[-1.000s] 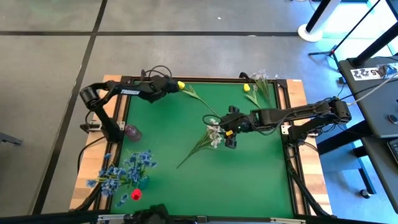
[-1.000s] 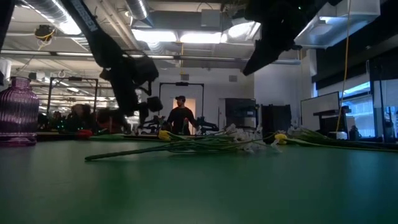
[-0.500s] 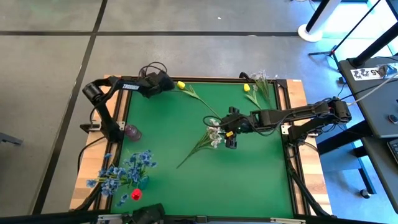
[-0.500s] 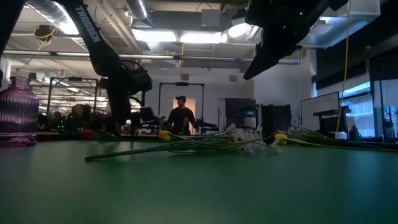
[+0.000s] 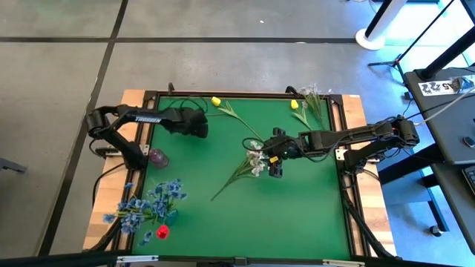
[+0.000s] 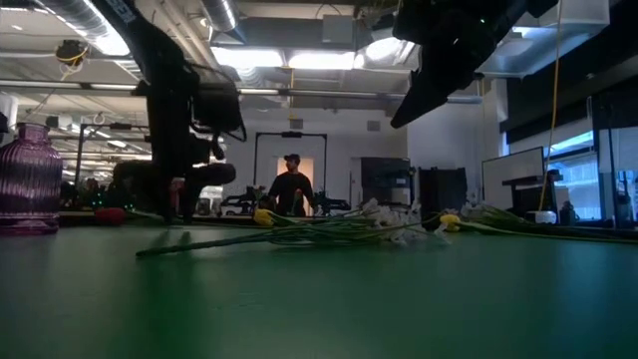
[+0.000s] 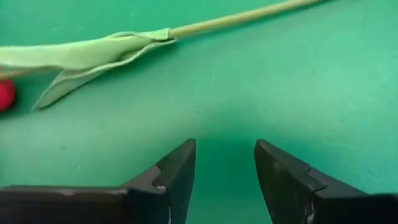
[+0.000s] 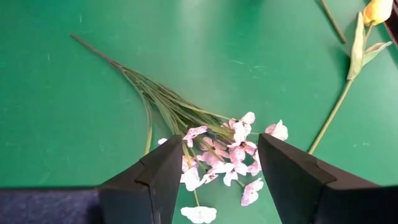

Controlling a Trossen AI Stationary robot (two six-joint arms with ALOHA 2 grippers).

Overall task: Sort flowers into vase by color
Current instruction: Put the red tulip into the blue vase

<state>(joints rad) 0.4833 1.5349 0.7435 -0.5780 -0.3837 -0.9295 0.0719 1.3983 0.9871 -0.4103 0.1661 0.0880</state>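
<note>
My left gripper (image 5: 200, 129) is open and empty, low over the green mat near its far left; a green stem with a leaf (image 7: 106, 50) lies ahead of its fingers. My right gripper (image 5: 267, 154) is open, held above the pale lilac blossom cluster (image 8: 227, 155), whose stem (image 5: 226, 185) lies flat on the mat at mid-table. A yellow tulip (image 5: 216, 101) lies by the far edge. Another yellow tulip (image 5: 295, 104) and a white cluster (image 5: 312, 93) lie at the far right. Blue clusters (image 5: 152, 202) and a red tulip (image 5: 162, 231) lie at the near left.
A purple ribbed glass vase (image 5: 157, 157) stands at the mat's left edge; it also shows in the low view (image 6: 28, 179). The mat's near right half is bare. A person (image 6: 290, 189) stands in the room far behind the table.
My left gripper has drawn back from the yellow tulip at the far edge, gone toward the table's near edge and come down close to the mat. The tulip lies where it was.
</note>
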